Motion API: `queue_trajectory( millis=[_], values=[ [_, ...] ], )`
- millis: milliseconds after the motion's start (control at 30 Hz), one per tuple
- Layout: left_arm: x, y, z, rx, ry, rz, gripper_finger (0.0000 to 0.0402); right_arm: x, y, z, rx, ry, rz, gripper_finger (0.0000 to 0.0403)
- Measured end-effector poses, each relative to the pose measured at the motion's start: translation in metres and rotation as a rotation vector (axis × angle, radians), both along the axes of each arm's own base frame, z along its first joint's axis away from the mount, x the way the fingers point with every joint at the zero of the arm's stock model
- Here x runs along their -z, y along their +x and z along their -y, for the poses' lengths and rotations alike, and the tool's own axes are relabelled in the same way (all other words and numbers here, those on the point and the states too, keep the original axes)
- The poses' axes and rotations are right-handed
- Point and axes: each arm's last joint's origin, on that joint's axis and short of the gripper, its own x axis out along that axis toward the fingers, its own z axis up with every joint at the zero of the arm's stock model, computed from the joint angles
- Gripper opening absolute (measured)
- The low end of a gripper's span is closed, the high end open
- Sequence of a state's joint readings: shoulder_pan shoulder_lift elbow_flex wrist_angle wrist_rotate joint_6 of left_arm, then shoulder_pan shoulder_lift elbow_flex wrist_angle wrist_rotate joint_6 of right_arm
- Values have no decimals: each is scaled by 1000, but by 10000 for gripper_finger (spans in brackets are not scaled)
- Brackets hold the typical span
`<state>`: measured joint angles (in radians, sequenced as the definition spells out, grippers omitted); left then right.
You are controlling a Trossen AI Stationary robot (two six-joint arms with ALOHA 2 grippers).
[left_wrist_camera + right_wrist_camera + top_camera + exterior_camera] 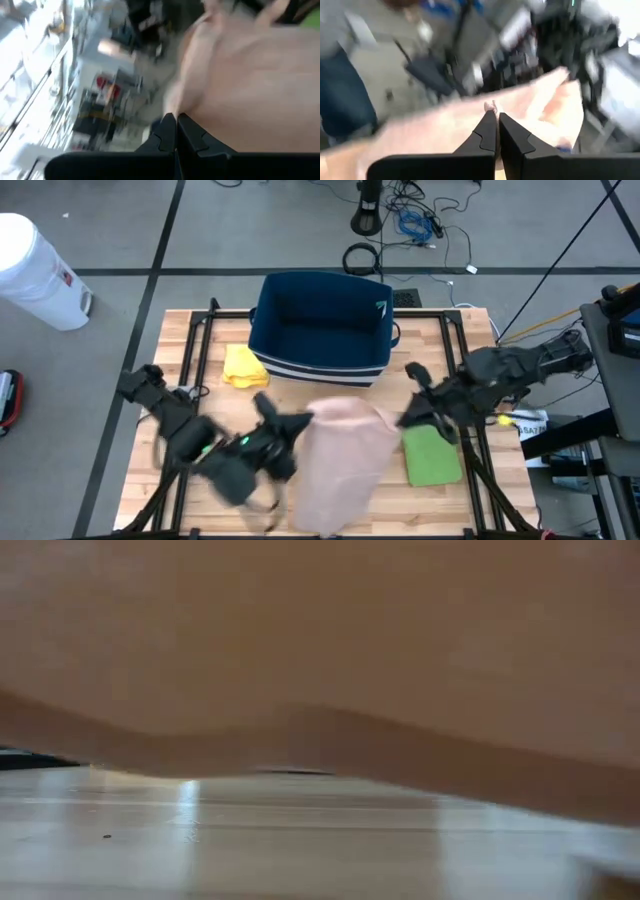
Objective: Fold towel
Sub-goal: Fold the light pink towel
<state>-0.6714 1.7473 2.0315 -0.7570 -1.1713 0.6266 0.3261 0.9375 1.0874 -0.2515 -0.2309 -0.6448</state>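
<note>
Both pincers pinch the pale pink cloth towel [345, 460]: left pincer [305, 422], right pincer [402, 420]. It hangs lengthwise toward the worktop's [180, 350] near edge.

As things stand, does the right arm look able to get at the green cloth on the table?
Probably not right now: the right hand is shut on the pink towel, so it is busy, though the green cloth lies uncovered just beside it.

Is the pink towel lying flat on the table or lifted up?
Lifted up. The pink towel hangs between the left gripper and the right gripper, each shut on an edge; from table height it drapes above the table.
</note>
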Motion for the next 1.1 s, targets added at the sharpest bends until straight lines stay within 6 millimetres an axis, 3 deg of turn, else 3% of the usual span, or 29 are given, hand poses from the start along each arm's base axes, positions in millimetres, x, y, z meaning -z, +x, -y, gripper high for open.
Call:
queue_trajectory(
  millis=[233,367,533,800,1100],
  values=[
    [38,34,-62,-183,-102,-113,0,26,19,22,249,-108,-202,0],
    [80,52,-90,-196,-174,-256,0,46,36,30,309,-110,-360,0],
    [130,64,-110,-221,-207,-340,0,76,61,34,342,-155,-545,0],
    [164,64,-111,-180,-249,-406,0,118,95,28,293,-175,-725,0],
    [169,53,-78,-54,-318,-464,0,149,105,-1,184,-184,-883,0]
  ],
)
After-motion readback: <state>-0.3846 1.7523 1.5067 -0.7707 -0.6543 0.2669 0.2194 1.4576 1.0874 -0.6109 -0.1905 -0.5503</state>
